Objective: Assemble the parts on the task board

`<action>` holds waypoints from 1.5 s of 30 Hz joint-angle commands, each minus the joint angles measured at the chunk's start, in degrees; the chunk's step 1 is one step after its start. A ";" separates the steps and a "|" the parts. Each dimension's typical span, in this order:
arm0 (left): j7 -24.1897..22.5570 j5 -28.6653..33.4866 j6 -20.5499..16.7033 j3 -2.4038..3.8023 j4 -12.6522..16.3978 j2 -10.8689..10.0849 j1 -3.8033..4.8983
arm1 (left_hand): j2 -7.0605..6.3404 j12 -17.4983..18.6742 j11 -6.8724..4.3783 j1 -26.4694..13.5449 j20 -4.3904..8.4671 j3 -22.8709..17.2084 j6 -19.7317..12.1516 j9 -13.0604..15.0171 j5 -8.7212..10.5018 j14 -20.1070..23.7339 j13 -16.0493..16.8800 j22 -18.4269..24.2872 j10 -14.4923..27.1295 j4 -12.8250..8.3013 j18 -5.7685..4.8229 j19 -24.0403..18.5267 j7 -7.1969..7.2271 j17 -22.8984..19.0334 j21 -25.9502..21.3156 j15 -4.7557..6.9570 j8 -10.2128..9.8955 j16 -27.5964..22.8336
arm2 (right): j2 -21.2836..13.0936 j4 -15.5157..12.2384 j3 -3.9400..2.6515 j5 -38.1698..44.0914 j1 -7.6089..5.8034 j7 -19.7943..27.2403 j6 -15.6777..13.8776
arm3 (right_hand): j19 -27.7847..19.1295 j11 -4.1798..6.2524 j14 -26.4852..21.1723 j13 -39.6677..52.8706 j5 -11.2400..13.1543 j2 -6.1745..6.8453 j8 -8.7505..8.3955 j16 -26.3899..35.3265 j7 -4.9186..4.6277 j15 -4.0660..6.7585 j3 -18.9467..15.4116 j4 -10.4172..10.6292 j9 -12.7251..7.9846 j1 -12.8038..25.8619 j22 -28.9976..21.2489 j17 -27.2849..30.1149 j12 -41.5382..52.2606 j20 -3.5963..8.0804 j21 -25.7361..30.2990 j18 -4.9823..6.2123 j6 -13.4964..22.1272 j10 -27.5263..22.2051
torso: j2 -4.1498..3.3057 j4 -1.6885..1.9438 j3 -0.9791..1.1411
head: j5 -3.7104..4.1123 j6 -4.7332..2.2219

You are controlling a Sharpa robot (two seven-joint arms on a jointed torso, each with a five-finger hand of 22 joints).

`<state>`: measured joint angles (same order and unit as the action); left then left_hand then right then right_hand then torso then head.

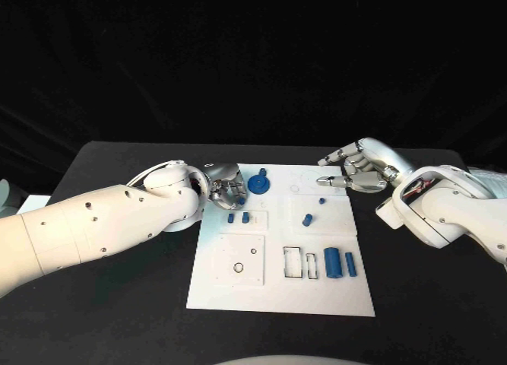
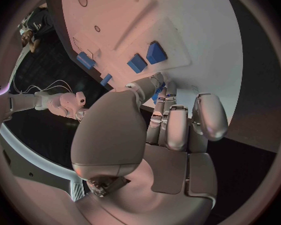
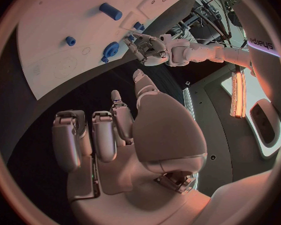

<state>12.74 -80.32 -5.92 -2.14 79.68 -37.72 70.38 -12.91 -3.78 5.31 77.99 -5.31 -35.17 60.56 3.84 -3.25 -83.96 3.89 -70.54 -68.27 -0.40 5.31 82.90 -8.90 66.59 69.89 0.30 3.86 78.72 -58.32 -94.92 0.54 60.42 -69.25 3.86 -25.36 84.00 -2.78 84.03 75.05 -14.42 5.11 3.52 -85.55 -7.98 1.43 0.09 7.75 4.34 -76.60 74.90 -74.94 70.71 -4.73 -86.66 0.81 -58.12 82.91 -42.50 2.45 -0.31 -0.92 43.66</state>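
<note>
White plastic makes up the task board (image 1: 280, 285), which lies flat in the middle of the black worktop (image 1: 121, 304). At its far left corner sits the left robot hand (image 1: 225, 187), fingers curled down at the board's edge beside a round blue part (image 1: 258, 183). The left wrist view shows something blue between the fingertips (image 2: 160, 92), but whether it is actually gripped I cannot tell.

Just nearer than that hand, two small blue blocks (image 1: 238, 217) stand side by side in a raised square. Moving right, two outlined slots are marked in the board, then a thick blue cylinder (image 1: 333, 262) and a slimmer blue bar (image 1: 350, 264) lie parallel near the right edge. Farther back, a short blue peg (image 1: 307, 220) and a tiny blue stud (image 1: 321, 201) sit apart.

These parts look like stiff, light moulded plastic, probably smooth and apt to slip. The cylinder would likely roll, so pinching it across its middle seems best; the blocks want a grip on opposite flat faces.

Off the board's far right corner, the right robot hand (image 1: 361, 171) hovers with fingers loosely bent and apart, holding nothing.

Dark cloth backs the room beyond the worktop.
</note>
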 commanded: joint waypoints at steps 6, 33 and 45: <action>0.96 0.37 0.55 -0.01 -0.10 -0.62 -0.05 | -0.47 0.33 0.20 -0.58 -0.56 0.74 -1.55 -0.18 -0.35 -1.59 -0.21 1.10 2.43 -0.07 -0.01 -0.55 -0.16 -0.67 -1.65 -0.63 -0.35 -0.33 | -0.01 0.40 0.00 0.98 0.03 -1.16 2.06 | 1.48 0.11 3.52 -0.91 -0.22 -0.85 0.23 1.88 0.22 0.06 -0.70 -0.09 0.06 -0.56 6.87 -4.62 -10.04 0.17 1.86 1.20 0.28 -4.11 | 0.02 0.01 -0.04 | 0.07 -0.12; -30.24 84.20 -12.89 0.01 6.74 -10.69 0.13 | 3.49 -10.86 -0.97 -4.30 -0.47 5.13 1.06 0.24 -0.93 8.11 2.70 24.53 -0.71 2.92 5.23 -13.01 0.05 -23.61 -30.14 -0.07 2.73 -12.81 | 1.55 2.12 -0.01 34.27 0.34 -14.44 12.79 | 0.63 -0.69 3.46 -58.52 7.42 2.04 0.17 4.52 0.92 -0.60 14.64 1.19 0.33 -8.99 4.33 -1.92 -67.14 -0.47 4.05 1.78 -6.21 -14.00 | -0.01 -0.22 -0.17 | 2.58 -2.15; -35.22 92.40 -9.93 -0.11 9.12 -12.41 0.08 | 4.89 -13.28 -1.25 -4.11 -0.17 6.65 1.21 0.21 -1.12 8.26 3.71 25.45 0.02 2.81 5.20 -12.52 0.30 -24.31 -31.28 0.19 3.15 -12.75 | 4.57 3.03 0.11 40.90 1.12 -16.99 16.12 | 0.32 -0.77 3.41 -63.00 8.40 3.64 0.15 4.86 1.20 -0.59 17.91 1.75 0.18 -7.94 3.65 -1.48 -67.18 -0.54 4.63 1.94 -6.02 -14.85 | -0.08 -0.16 -0.22 | 3.30 -2.38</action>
<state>-18.67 7.20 -17.87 -2.26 88.40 -50.04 70.43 -8.49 -16.87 4.07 73.93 -5.80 -28.74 61.64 4.11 -4.16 -75.78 7.55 -45.14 -68.49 2.38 9.80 70.32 -8.69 42.32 38.81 0.31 6.82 66.18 -53.95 -91.97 0.62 96.89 -68.29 -11.11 -12.23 84.00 -3.70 84.02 12.21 -6.18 8.15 3.96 -80.89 -7.13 1.02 17.81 9.47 4.60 -84.60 74.92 -74.91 3.71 -4.73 -82.26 1.72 -64.09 68.49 -42.55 2.19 -0.53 2.22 41.29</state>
